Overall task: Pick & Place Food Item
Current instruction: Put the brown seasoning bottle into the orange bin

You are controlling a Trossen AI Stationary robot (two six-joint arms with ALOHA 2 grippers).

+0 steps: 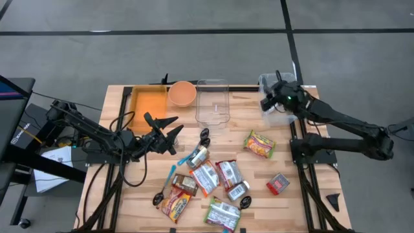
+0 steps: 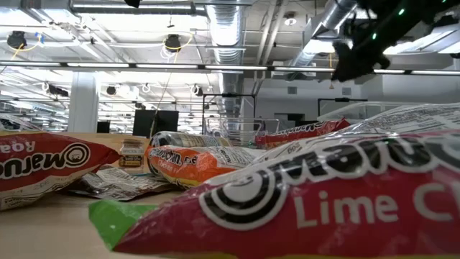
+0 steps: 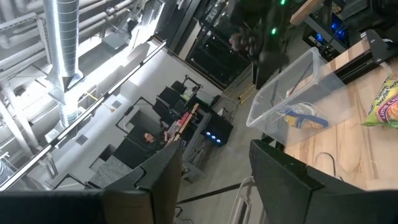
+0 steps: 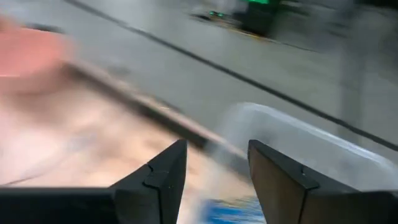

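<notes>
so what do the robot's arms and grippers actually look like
Both arms are dark, slim and jointed, with black cables looping beside the left one. The left gripper has two black, angular fingers; the right gripper looks alike, with small green lights glowing on its wrist.

Two dark jointed arms [image 1: 97, 133], black cables, perhaps green wrist lights

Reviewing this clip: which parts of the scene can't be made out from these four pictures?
- Contents of the clear bin at the table's far right corner: in the high view the right claw covers it.
- The same bin in the right wrist view: smeared by motion.
- Most of the table, low view: blocked by a red noodle packet close to the lens.
- Packet wording, high view: too small.
</notes>
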